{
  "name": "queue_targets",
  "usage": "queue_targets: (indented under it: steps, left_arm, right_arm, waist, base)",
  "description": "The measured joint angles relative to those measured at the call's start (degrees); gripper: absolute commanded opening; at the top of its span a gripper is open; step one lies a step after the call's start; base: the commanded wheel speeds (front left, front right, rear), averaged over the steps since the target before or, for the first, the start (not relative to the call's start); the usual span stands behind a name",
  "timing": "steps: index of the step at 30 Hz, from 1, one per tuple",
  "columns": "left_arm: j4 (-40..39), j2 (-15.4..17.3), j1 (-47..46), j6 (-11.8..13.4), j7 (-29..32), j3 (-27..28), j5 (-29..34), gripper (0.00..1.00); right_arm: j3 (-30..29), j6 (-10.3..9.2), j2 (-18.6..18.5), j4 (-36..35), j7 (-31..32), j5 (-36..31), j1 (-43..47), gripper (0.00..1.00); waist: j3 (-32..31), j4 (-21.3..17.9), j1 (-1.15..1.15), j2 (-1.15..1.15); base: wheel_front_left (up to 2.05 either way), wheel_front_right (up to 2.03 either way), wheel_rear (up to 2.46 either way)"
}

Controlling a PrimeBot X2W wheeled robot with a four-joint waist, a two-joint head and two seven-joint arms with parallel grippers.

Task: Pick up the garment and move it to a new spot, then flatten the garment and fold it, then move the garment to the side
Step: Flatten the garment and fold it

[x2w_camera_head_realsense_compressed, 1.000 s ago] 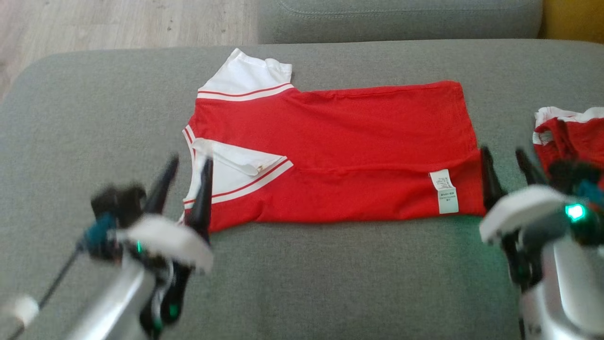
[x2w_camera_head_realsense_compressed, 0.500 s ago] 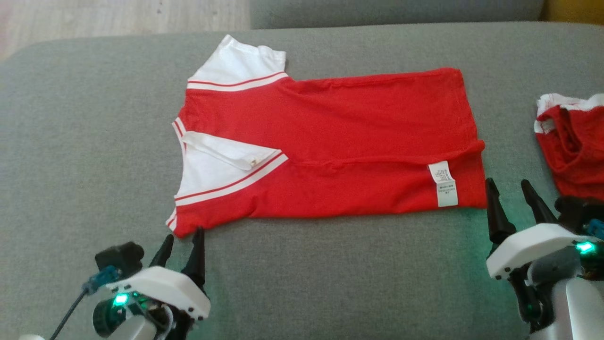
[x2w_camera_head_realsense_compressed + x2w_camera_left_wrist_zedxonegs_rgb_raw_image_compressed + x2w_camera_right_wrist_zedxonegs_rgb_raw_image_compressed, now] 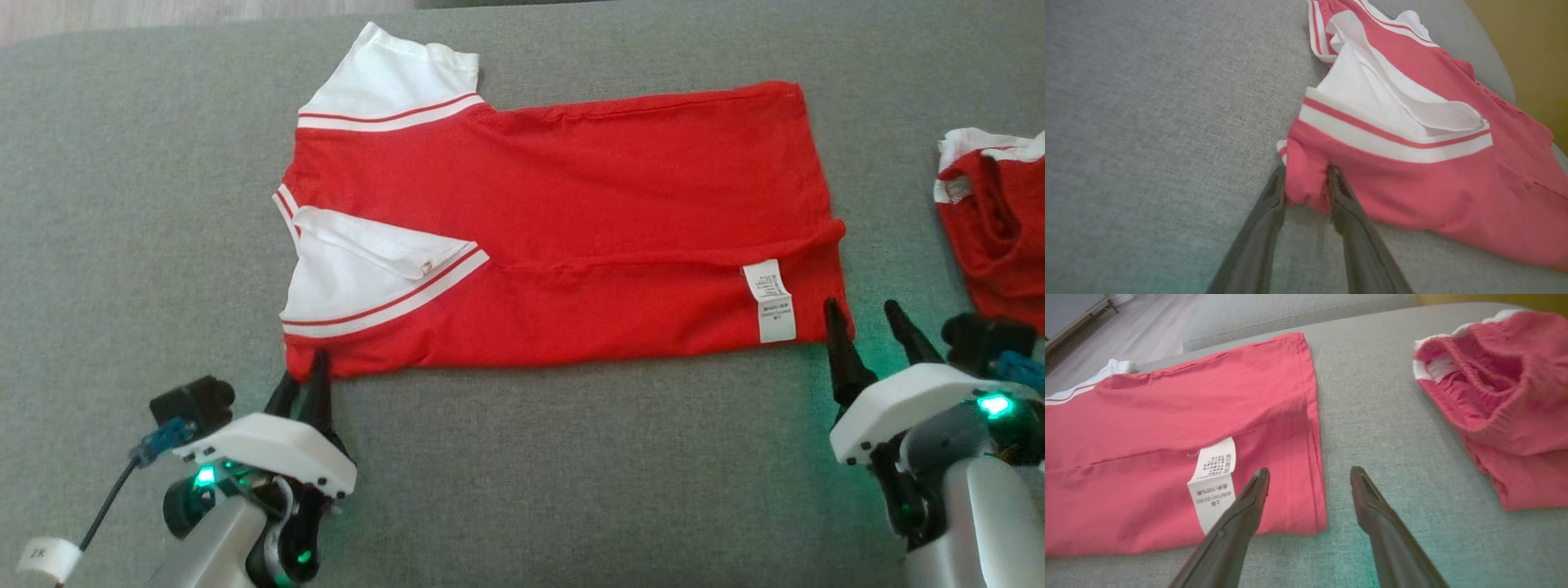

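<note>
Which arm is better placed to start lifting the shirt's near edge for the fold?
Left. The left jaws pinch the shirt's near collar-end corner, with fabric bunched between them. The right jaws stand open, astride the hem edge at the other near corner, gripping nothing.

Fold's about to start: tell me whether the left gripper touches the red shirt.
Touching. Left wrist view: the left gripper has a bunched corner of the shirt pressed between its fingers.
</note>
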Motion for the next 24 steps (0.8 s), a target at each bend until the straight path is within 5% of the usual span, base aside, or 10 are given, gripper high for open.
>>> queue_targets:
  steps: [2,4,8,11,12,19,24]
  left_arm:
    - [1.0,-0.4,-0.7,-0.6,0.0,-0.1,0.0,0.36]
    - [1.9,-1.1,-1.1,-1.2,-0.3,-0.1,0.0,0.00]
    - [3.1,-1.8,-1.7,-2.2,-1.8,-0.6,0.0,0.00]
    - [3.2,-2.0,-1.7,-2.2,-2.7,-0.8,0.5,0.00]
    - [3.2,-2.0,-1.7,-2.4,-3.0,-1.0,0.6,0.00]
    - [-0.7,-1.0,-1.7,-2.2,-4.1,-1.2,2.2,0.00]
    - [-8.8,2.7,-0.5,-0.3,-4.1,-1.4,4.2,0.00]
  right_arm:
    - [0.0,0.00,0.0,1.5,0.2,0.0,-0.4,1.00]
    - [0.0,0.00,0.0,3.5,0.9,0.0,-0.7,1.00]
    - [0.0,0.00,0.0,7.8,1.6,2.0,-1.4,1.00]
    - [-0.2,0.00,0.0,10.0,0.4,4.5,-2.5,0.11]
    - [-0.1,0.00,0.0,10.5,0.3,5.0,-2.9,0.00]
    - [-0.5,0.00,0.0,11.2,-1.7,6.1,-3.6,0.00]
    - [-1.7,0.00,0.0,6.5,-1.5,7.0,-3.2,0.00]
  waist:
    - [0.1,0.3,0.00,0.00]
    - [0.2,0.5,0.00,0.00]
    - [0.0,1.1,0.00,0.00]
    - [-0.4,1.5,0.00,0.00]
    - [-0.5,1.6,0.00,0.00]
    - [-1.8,1.9,0.00,0.00]
    - [-3.8,2.2,0.00,0.00]
  base:
    - [0.00,0.00,0.00]
    - [0.00,0.00,0.00]
    - [0.00,0.00,0.00]
    - [0.00,0.00,0.00]
    - [0.00,0.00,0.00]
    - [0.00,0.00,0.00]
    - [0.00,0.00,0.00]
